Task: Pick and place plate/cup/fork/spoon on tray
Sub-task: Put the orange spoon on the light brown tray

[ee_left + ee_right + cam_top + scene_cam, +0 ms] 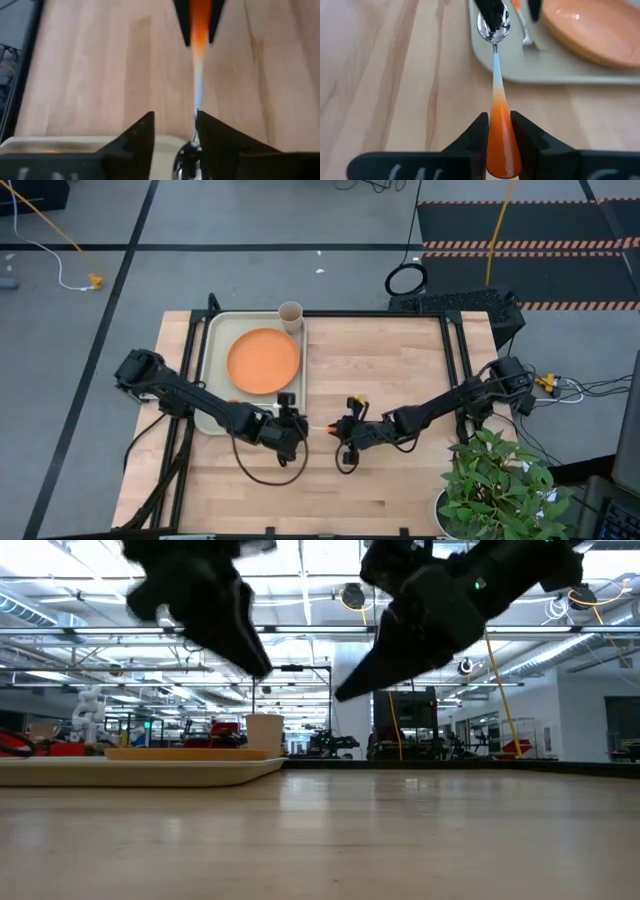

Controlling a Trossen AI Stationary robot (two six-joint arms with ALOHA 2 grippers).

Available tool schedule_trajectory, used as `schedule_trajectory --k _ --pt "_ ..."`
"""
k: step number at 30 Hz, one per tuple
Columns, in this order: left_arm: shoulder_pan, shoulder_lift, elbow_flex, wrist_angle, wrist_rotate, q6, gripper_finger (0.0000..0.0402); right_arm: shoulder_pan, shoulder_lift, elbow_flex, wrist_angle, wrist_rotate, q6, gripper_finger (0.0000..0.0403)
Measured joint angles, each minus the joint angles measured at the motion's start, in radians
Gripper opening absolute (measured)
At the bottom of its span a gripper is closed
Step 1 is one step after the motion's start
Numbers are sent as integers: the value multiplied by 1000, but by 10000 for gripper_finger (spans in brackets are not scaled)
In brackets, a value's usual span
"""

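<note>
The right gripper is clamping the spoon by its handle after taking it from the parted left gripper, which, I judge, is letting go of the bowl end.

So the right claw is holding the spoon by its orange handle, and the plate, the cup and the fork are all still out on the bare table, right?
Not quite. The right claw does hold the spoon by its handle, but the plate, cup and fork are already on the tray, as the high and right wrist views show.
</note>
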Motion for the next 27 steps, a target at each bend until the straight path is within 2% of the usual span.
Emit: schedule_trajectory --k 4,8,11,15,18,21,27 --pt "-2 -114 1 2 0 -115 180 -13 -44 0 -5 1 -53 45" --pt "-10 -243 2 -29 -50 -301 178 -28 -101 0 -32 17 -120 46" --pt "-51 -321 2 -61 -136 -395 166 -29 -153 0 -22 101 -182 46" --pt "-120 -401 2 -29 -308 -396 148 -28 -211 0 32 242 -283 46" --pt "-164 -413 2 -9 -446 -391 137 -28 -235 0 107 298 -340 46" --pt "-194 -398 2 9 -536 -392 132 -28 -239 0 189 331 -357 46" --pt "-197 -287 -2 158 -575 -333 132 -28 -239 0 288 344 -378 46"
